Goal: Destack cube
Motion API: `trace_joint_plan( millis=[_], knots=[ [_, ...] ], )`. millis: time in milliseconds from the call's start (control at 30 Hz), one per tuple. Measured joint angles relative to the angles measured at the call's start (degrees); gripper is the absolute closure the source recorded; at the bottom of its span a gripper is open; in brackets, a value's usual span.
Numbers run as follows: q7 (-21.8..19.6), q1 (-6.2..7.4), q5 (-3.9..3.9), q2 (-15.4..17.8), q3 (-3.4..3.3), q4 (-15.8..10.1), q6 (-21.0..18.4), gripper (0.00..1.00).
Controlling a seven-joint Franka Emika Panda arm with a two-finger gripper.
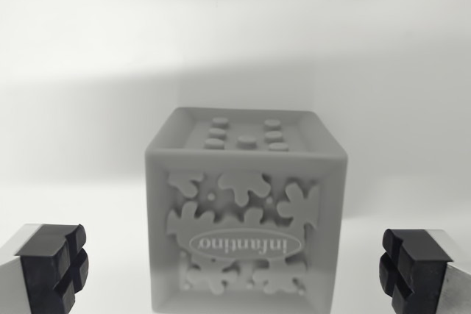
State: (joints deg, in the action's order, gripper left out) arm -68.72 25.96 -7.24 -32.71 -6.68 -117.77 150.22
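Cube (246,215): one in view, seven raised studs on top. End effector (235,270) spread wide, two fingertips (53,264) flanking, apart.

Hand (235,270): two pale fingers, black rubber pads (53,261) with cross-shaped grooves.

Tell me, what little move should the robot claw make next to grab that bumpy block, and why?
Probably move straight forward toward the cube. The gripper is open, one finger pad on each side of the cube, touching nothing. The cube sits centered between them, so closing should wait until the pads flank its sides.
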Motion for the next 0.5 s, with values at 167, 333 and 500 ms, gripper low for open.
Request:
trace_joint_plan(
  millis=[167, 333, 500],
  knots=[
    [-0.2, 0.32, 0.23, 2.0, -0.4, -0.4, -1.6, 0.0],
    [-0.4, 0.62, 0.62, 4.2, -0.81, -0.8, -3.4, 0.0],
    [-0.7, 0.94, 1.11, 6.6, -1.22, -1.0, -5.5, 0.0]
  ],
)
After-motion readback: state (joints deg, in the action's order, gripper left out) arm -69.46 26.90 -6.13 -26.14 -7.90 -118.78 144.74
